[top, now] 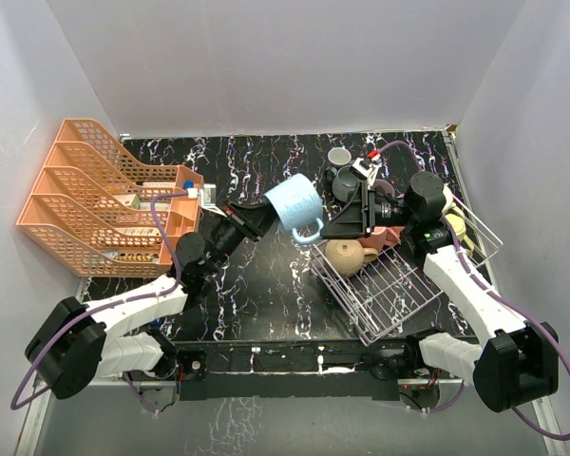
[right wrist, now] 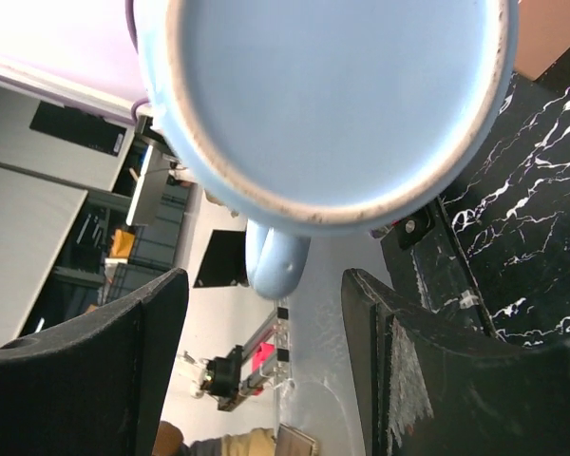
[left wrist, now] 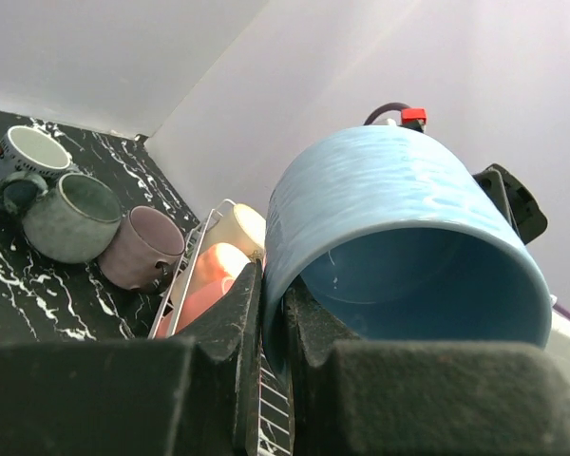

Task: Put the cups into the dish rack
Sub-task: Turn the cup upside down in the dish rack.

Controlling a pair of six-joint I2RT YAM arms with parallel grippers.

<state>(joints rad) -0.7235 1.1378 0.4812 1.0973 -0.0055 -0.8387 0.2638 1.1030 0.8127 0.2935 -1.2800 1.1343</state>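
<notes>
- Blue mug (top: pixel 294 202): held in the air above the bench (top: pixel 266 285), between the two arms and just left of the rack (top: pixel 399 290). It is turned on its side, with the mouth toward the left arm and the base toward the right.
- Left jaws: clamped on the mug's wall at the rim, with one finger (left wrist: pixel 230 332) outside and the other inside. Gripped this way, the base and handle (right wrist: pixel 275 256) are left free for a second grip.
- Right jaws: set apart, with nothing held, and faced at the mug's base. The handle hangs just above the gap between them.
- Step in hand: judged to be a handover, since the rack lies on the right arm's side of the bench.
- Rack: a white wire basket at the right of the bench, set askew to the bench edge. A tan mug (top: pixel 344 255) and a peach mug (left wrist: pixel 214 275) are seen in it; the rest is partly hidden by the right arm.
- Unloaded mugs: a small grey mug (left wrist: pixel 28 157), a grey-teal mug (left wrist: pixel 76 217) and a mauve mug (left wrist: pixel 142 249) are seen on the bench beside the rack's far end, so the task is judged to be only partly done.
- Orange organiser (top: pixel 95 195): placed at the far left, well apart from the mugs.
- Risk: if the rim pinch is released before the right jaws close, the mug is likely to drop.
</notes>
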